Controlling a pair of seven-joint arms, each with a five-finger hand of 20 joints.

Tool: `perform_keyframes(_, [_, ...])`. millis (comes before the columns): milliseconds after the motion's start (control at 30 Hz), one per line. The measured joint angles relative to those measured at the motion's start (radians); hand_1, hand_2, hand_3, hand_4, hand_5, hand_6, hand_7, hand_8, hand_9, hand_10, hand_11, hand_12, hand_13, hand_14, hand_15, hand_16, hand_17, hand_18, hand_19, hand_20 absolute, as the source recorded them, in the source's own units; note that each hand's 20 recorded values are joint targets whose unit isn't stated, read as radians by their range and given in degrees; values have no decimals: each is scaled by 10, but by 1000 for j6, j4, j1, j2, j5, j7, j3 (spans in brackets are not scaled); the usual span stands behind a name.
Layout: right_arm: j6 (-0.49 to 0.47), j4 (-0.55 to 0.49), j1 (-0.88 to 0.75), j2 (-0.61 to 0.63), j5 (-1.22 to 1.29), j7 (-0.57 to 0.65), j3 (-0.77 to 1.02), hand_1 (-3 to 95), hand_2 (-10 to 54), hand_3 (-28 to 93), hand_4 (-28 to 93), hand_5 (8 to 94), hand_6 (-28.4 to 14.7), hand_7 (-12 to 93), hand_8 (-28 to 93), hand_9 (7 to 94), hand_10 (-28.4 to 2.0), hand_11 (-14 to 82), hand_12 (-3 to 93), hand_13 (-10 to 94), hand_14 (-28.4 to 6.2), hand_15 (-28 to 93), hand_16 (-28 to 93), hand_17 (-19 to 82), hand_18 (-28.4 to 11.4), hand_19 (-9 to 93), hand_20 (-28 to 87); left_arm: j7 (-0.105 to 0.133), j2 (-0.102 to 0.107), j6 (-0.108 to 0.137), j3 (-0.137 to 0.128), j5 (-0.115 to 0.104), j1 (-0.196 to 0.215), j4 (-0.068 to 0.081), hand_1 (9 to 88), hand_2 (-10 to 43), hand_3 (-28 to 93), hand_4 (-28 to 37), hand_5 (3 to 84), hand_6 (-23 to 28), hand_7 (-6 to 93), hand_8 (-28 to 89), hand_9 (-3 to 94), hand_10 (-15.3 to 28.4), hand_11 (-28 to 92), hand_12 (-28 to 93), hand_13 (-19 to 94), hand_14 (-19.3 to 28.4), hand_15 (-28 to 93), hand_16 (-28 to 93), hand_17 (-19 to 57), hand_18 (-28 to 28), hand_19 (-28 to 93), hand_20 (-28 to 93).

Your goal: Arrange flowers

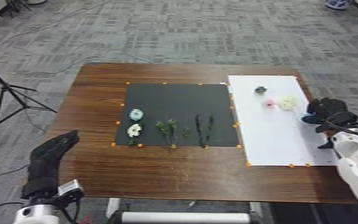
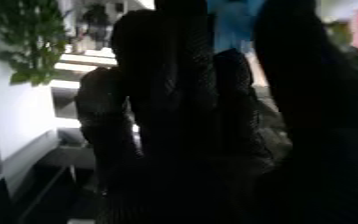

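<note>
The brown table [image 1: 140, 175] carries a white board [image 1: 278, 137] and a dark mat [image 1: 175, 100]. At its left side the left hand [image 1: 49, 160] hovers partly closed, fingers bent. The right hand [image 1: 334, 111] is at the board's outer edge, a blue thing [image 1: 311, 119] against it; whether it grips that, I can't tell. Green sprigs [image 1: 167, 128], dark stems [image 1: 204, 129], a white flower [image 1: 135, 130] and a pale blue flower [image 1: 136, 114] lie on the mat; a cream flower [image 1: 286, 102], a pink flower [image 1: 269, 103] and a small dark flower [image 1: 261, 90] are on the board. Picking up looks underway; I'd set each down gently, clear of those petals (they'd crush easily).
</note>
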Motion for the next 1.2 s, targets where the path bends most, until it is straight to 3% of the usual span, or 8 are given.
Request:
perform_keyframes(200, [48,-21,-8,26,26,12,-35,587,-70,573,-218,752,11,293,68,856,-92,232,325,775,-80,565,367,386,-207,805,603,1,0,0,-8,-5,3,-1,320,-20,712,-192,525,28,198,-105,485,132,221,98,352,149,153,4,29,120,87,164])
perform_keyframes(400, [132,-162,47,116,149,25,-203,574,-77,590,-222,761,16,291,52,863,-94,228,322,746,-85,565,373,366,-200,788,601,1,10,1,-52,-7,16,-3,320,-19,711,-192,525,27,199,-104,486,132,220,98,353,148,154,4,29,120,86,164])
perform_keyframes(500, [104,-229,156,128,200,17,-315,572,-79,593,-225,764,20,291,46,862,-95,223,322,737,-86,563,372,359,-199,780,600,1,22,1,-70,-7,17,-3,320,-19,711,-192,525,28,198,-105,486,131,220,98,353,148,154,4,29,119,86,164])
perform_keyframes(633, [-7,-290,320,87,257,-35,-429,568,-81,595,-228,764,27,292,37,855,-94,208,324,718,-90,556,371,346,-195,763,597,3,32,1,-81,-8,17,-3,319,-19,711,-192,525,27,198,-104,485,132,220,98,352,148,153,3,29,119,86,164])
perform_keyframes(767, [-94,-298,458,1,213,-112,-536,567,-82,597,-234,764,35,295,31,849,-95,193,329,700,-93,548,369,333,-192,744,595,4,37,1,-74,-8,14,-3,318,-19,712,-193,524,28,198,-105,486,132,220,99,350,148,153,4,27,121,88,166])
perform_keyframes(900, [-154,-273,545,-115,85,-138,-630,564,-80,597,-237,763,40,300,25,846,-94,184,333,692,-96,545,368,328,-192,736,594,4,42,1,-50,-8,-4,1,318,-19,713,-193,525,26,198,-104,485,132,220,99,349,149,151,5,25,124,90,166])
perform_keyframes(1200, [-241,-75,580,-421,-50,-213,-653,559,-80,601,-239,763,42,304,15,845,-92,182,334,682,-97,542,368,322,-190,725,596,2,43,-3,-18,-5,-59,19,317,-20,713,-193,523,26,199,-105,485,131,220,99,347,149,148,6,22,127,92,167])
